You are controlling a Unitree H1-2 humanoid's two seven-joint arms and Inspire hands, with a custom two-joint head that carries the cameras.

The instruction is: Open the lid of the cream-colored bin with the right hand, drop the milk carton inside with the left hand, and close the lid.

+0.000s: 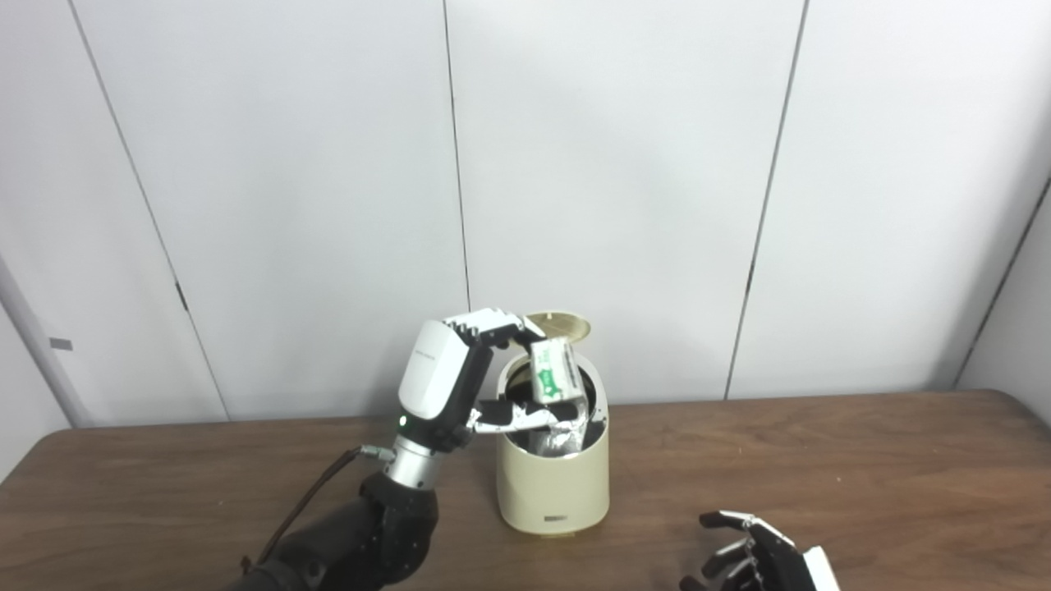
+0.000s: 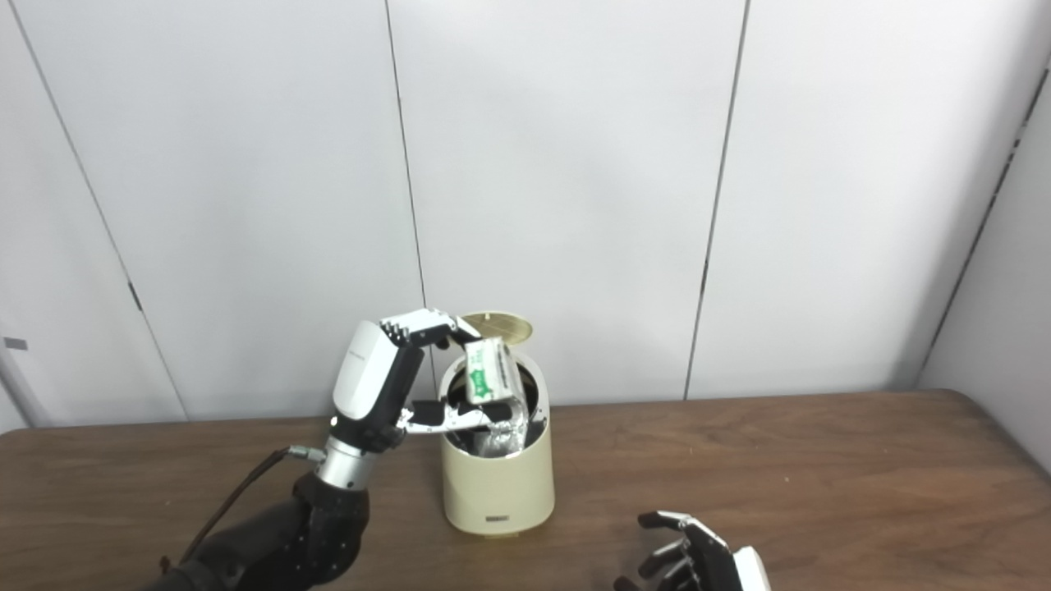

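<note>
The cream-colored bin point(image 1: 554, 484) stands on the brown table point(image 1: 821, 460), a little left of centre. Its round lid point(image 1: 565, 323) is tipped up at the back, so the mouth is open, with a crinkled silvery liner point(image 1: 566, 435) showing inside. My left hand point(image 1: 460, 377) is raised beside the bin's left rim. Its fingers above and thumb below hold a white milk carton with green print point(image 1: 555, 371), tilted, right over the opening. My right hand point(image 1: 759, 558) is low at the table's front right, away from the bin, fingers apart and empty.
A black cable point(image 1: 308, 497) runs along my left forearm. White wall panels stand close behind the table. Bare tabletop extends to the right of the bin and to its left.
</note>
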